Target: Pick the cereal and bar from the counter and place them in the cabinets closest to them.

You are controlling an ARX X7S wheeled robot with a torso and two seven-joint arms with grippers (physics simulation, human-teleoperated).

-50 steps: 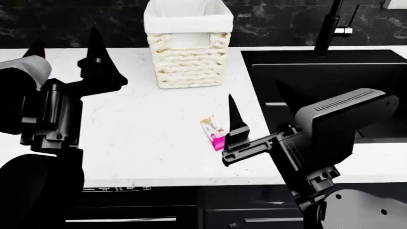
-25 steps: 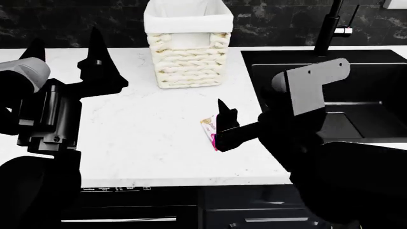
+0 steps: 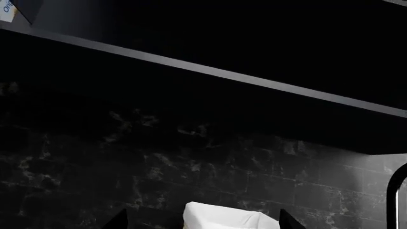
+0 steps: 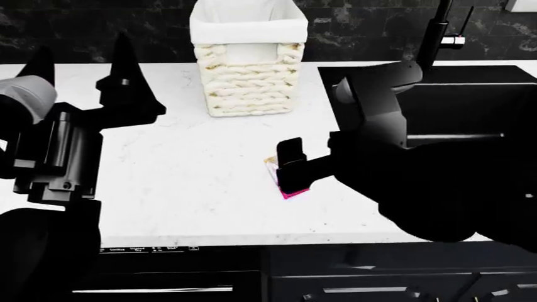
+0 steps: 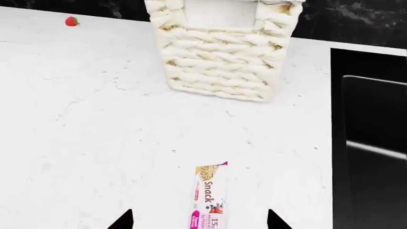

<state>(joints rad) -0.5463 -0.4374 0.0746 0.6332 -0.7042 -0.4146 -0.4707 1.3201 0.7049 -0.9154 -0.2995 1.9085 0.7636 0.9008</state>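
Note:
The bar (image 5: 210,198), cream at one end and magenta-pink at the other with "Snack" on it, lies flat on the white marble counter (image 4: 193,182). In the head view it (image 4: 290,194) shows partly under my right gripper (image 4: 290,179). In the right wrist view my right gripper (image 5: 200,222) is open, its two fingertips (image 5: 124,220) on either side of the bar and apart from it. My left gripper (image 4: 82,60) is open and empty, raised at the counter's left; its wrist view (image 3: 203,224) faces the dark backsplash. A corner of the cereal box is in view at the top left of the left wrist view.
A woven basket (image 4: 248,69) with a white liner stands at the back of the counter. A black sink (image 4: 470,113) and faucet (image 4: 436,31) lie at the right. A small red berry (image 5: 72,21) sits far left. A dark cabinet underside (image 3: 210,71) runs overhead.
My right arm has swung up and over the bar, and its gripper has moved left and now points down over it. The left arm has barely moved.

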